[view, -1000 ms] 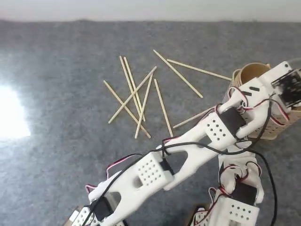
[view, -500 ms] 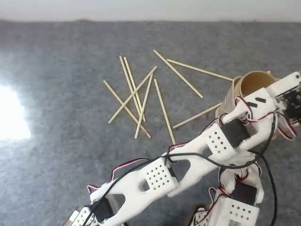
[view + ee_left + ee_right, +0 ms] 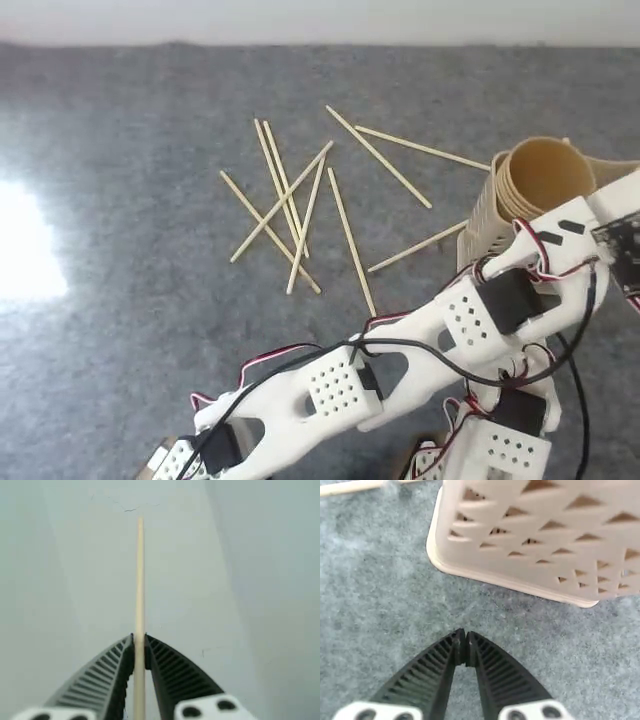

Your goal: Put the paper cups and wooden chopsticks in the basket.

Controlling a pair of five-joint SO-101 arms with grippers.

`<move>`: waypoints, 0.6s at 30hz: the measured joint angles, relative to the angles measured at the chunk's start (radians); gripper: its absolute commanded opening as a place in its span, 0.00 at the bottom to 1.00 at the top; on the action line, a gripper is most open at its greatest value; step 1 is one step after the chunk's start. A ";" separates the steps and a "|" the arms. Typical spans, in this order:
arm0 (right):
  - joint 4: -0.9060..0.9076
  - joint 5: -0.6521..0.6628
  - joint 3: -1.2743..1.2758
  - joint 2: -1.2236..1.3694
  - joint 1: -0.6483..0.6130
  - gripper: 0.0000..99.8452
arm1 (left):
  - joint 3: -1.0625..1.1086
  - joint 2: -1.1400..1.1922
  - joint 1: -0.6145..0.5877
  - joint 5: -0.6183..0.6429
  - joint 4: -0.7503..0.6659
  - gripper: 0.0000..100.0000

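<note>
Several wooden chopsticks point(image 3: 290, 205) lie scattered on the grey mat. A stack of paper cups point(image 3: 540, 180) stands at the right, mouth up, just beyond the left arm's wrist point(image 3: 560, 260), which stretches over that spot. My left gripper point(image 3: 139, 647) is shut on one wooden chopstick point(image 3: 140, 580), which points straight out from the jaws against a pale wall. Low over the mat, my right gripper point(image 3: 465, 647) is shut with nothing in it, a short way in front of the beige basket point(image 3: 530, 535). The left arm hides part of the basket in the high view.
One chopstick point(image 3: 350, 486) lies on the mat past the basket's corner in the right wrist view. The right arm's base point(image 3: 510, 430) sits at the near edge under the left arm. The mat's left half holds a bright glare patch point(image 3: 25, 240).
The left arm's wrist has swung nearer and toward the right edge, uncovering more of the cup stack. The scattered chopsticks have not moved.
</note>
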 measured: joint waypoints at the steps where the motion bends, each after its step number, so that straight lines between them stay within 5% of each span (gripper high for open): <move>1: 0.000 0.000 0.000 0.000 0.000 0.01 | 0.000 0.000 0.002 -0.008 0.000 0.01; 6: 0.000 0.000 0.000 0.000 0.000 0.01 | -0.005 -0.008 -0.002 -0.014 0.072 0.01; 18: 0.000 0.000 0.000 0.000 0.000 0.01 | -0.006 -0.279 -0.115 -0.017 0.775 0.01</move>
